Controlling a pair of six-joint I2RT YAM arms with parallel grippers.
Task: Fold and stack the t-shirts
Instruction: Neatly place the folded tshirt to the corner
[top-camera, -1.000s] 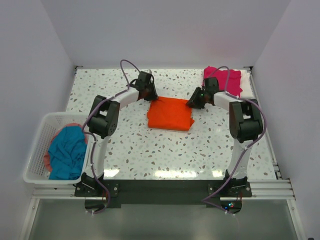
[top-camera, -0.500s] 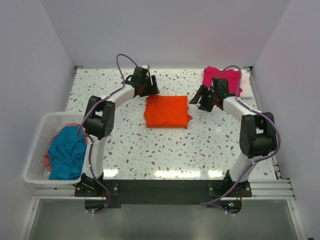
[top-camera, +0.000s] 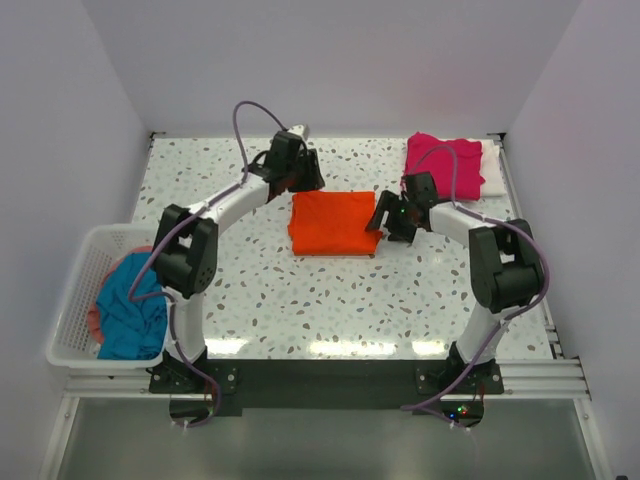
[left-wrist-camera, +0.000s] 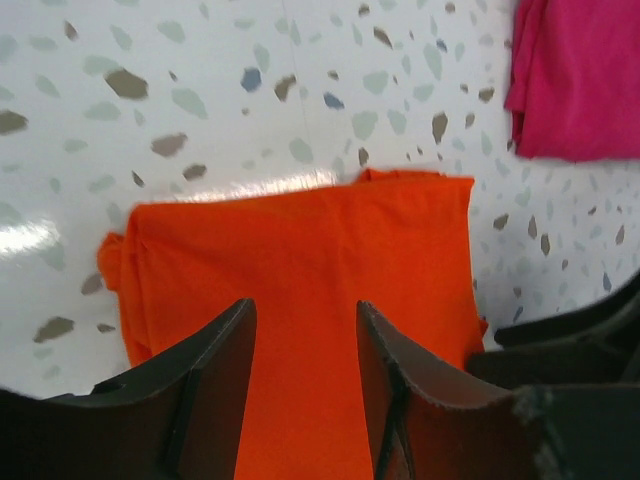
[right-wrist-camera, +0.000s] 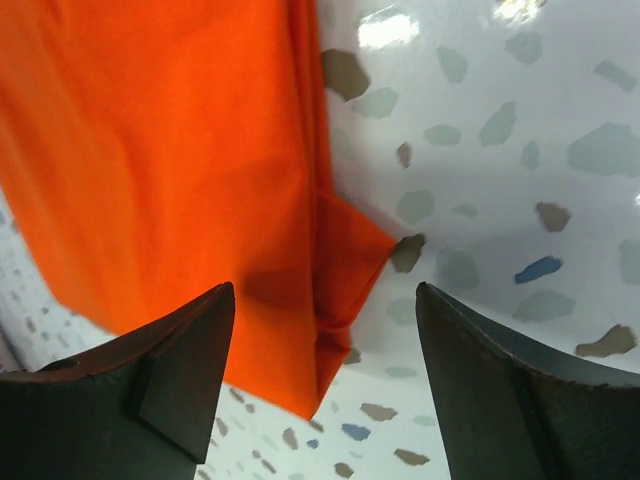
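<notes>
Fingers of the left gripper (left-wrist-camera: 305, 308) stand apart with nothing between them, over the far edge of the folded orange t-shirt (top-camera: 333, 222) at the centre of the top view. The right gripper (right-wrist-camera: 322, 290) is also spread wide and empty, at that shirt's right edge, where a corner pokes out. At the upper right of the worktop (top-camera: 250, 290) lies the magenta t-shirt (top-camera: 445, 160), with the white t-shirt (top-camera: 492, 168) showing at its right side. The teal t-shirt (top-camera: 130, 305) sits in the basket (top-camera: 70, 295) at lower left.
</notes>
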